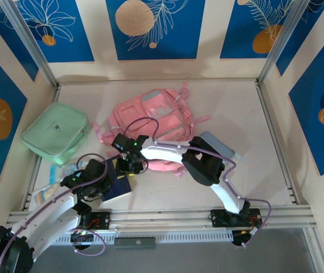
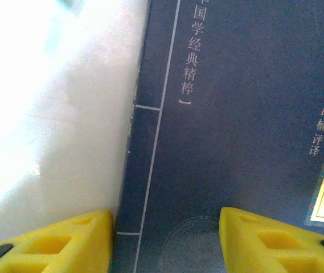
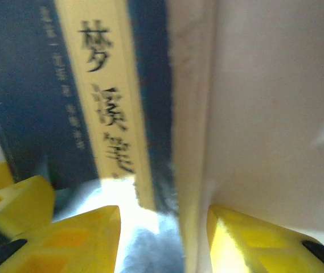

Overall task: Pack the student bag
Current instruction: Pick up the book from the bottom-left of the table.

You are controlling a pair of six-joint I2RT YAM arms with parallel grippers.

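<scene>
The pink student bag [image 1: 153,119] lies flat in the middle of the table. In front of it a dark blue book [image 1: 121,186] with Chinese lettering lies near the front edge. My left gripper [image 1: 105,181] points at the book's cover [image 2: 236,114]. One yellow finger [image 2: 87,233] is beside the spine and the other is over the cover, so the left gripper [image 2: 167,219] is apart. My right gripper [image 1: 130,165] is at the book's far edge. The book's [image 3: 31,114] cream page edge stands between the fingers of the right gripper [image 3: 163,213], with a gap on the left side.
A flat mint-green zip case [image 1: 56,133] lies at the left. A pale blue packet [image 1: 62,172] sits just in front of it, close to my left arm. A light blue flat item [image 1: 220,145] rests by the bag's right side. Metal rails [image 1: 162,216] border the front edge.
</scene>
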